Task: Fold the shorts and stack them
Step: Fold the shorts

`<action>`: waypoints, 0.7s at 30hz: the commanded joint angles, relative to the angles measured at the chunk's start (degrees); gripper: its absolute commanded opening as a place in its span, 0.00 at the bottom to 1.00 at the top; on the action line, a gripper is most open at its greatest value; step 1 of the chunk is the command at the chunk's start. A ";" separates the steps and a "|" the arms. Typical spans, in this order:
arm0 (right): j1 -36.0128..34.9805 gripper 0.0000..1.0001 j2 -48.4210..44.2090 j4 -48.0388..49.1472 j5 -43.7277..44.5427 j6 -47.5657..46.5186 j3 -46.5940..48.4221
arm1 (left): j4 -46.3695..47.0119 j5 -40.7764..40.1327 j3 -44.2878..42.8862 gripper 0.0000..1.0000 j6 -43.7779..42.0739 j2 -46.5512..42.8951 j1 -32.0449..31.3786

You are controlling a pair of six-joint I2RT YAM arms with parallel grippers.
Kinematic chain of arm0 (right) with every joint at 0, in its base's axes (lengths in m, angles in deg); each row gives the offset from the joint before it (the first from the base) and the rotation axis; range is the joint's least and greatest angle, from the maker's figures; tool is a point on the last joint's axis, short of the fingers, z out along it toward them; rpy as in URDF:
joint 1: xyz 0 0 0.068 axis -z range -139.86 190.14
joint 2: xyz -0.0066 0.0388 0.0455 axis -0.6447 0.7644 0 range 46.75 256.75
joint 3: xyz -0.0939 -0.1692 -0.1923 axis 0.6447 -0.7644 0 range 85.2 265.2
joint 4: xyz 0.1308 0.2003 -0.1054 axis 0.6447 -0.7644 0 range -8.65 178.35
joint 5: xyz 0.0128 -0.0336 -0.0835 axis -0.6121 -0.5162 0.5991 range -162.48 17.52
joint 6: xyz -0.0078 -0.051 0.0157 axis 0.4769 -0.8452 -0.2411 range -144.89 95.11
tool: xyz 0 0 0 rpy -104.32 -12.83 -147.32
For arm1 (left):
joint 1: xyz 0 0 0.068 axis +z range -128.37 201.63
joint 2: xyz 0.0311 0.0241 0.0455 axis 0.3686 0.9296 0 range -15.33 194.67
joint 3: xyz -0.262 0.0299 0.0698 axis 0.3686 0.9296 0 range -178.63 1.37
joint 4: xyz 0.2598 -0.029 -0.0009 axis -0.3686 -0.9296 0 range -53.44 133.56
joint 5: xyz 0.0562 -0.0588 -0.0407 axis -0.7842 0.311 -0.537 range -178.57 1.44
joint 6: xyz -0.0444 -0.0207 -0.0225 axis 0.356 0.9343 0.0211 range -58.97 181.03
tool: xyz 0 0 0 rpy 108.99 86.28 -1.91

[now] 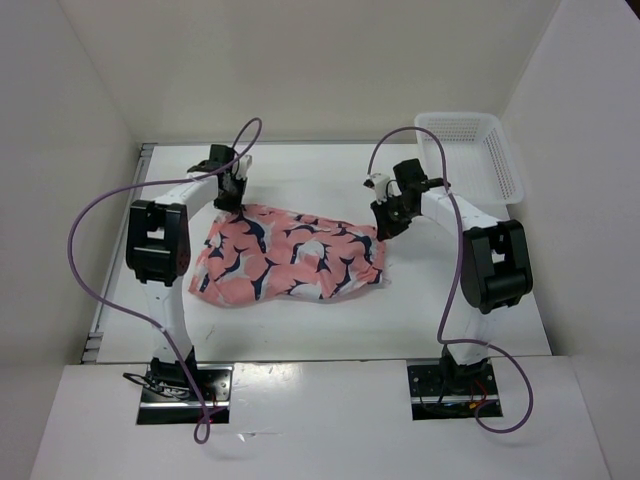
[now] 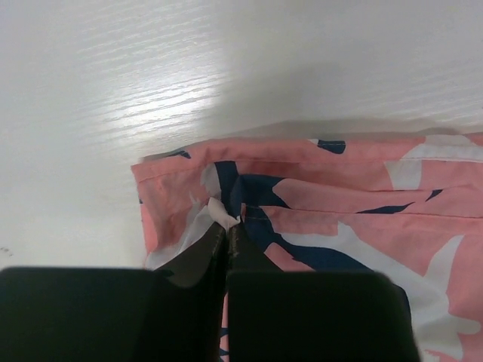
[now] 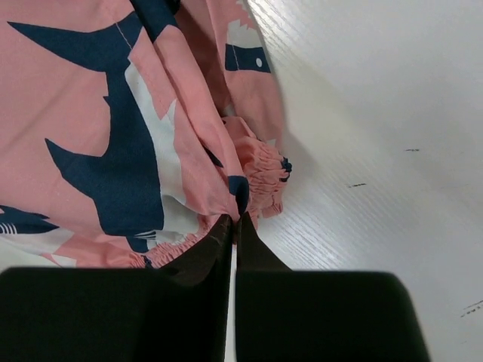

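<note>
The shorts (image 1: 290, 255), salmon-pink with navy and white shark shapes, lie spread on the white table between the two arms. My left gripper (image 1: 232, 203) sits at their far left corner. In the left wrist view it (image 2: 229, 225) is shut, pinching a fold of the shorts (image 2: 339, 219) near the hem. My right gripper (image 1: 385, 228) is at the far right corner. Seen from the right wrist, it (image 3: 235, 219) is shut on the gathered waistband of the shorts (image 3: 113, 151).
A white mesh basket (image 1: 505, 165) stands at the back right of the table (image 1: 330, 325). White walls close in the left, back and right sides. Purple cables loop over both arms.
</note>
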 commanded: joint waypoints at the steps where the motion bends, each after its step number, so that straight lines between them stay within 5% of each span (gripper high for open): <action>1: 1.40 0.00 -1.59 1.25 0.95 -0.96 2.58 | 1.30 -3.09 -0.89 0.00 -0.21 -5.85 1.23; 10: 2.82 0.00 -0.20 2.38 3.06 -2.10 2.48 | -0.98 -4.67 -2.29 0.00 -0.21 -11.48 5.01; 17: 3.35 0.02 5.25 6.77 7.01 3.07 6.88 | 0.07 -5.37 -5.54 0.02 -0.21 -5.08 5.01; 18: 3.35 0.31 5.95 7.56 8.76 3.96 6.88 | 0.07 -5.37 -6.07 0.04 -0.21 -4.19 5.01; 20: 3.35 0.47 5.96 8.19 9.30 4.58 7.49 | -0.45 -5.99 -7.04 0.11 -0.21 -2.17 5.01; 21: 3.35 0.66 5.96 8.19 9.91 5.63 7.50 | -0.46 -5.99 -7.04 0.16 -0.21 -2.16 5.01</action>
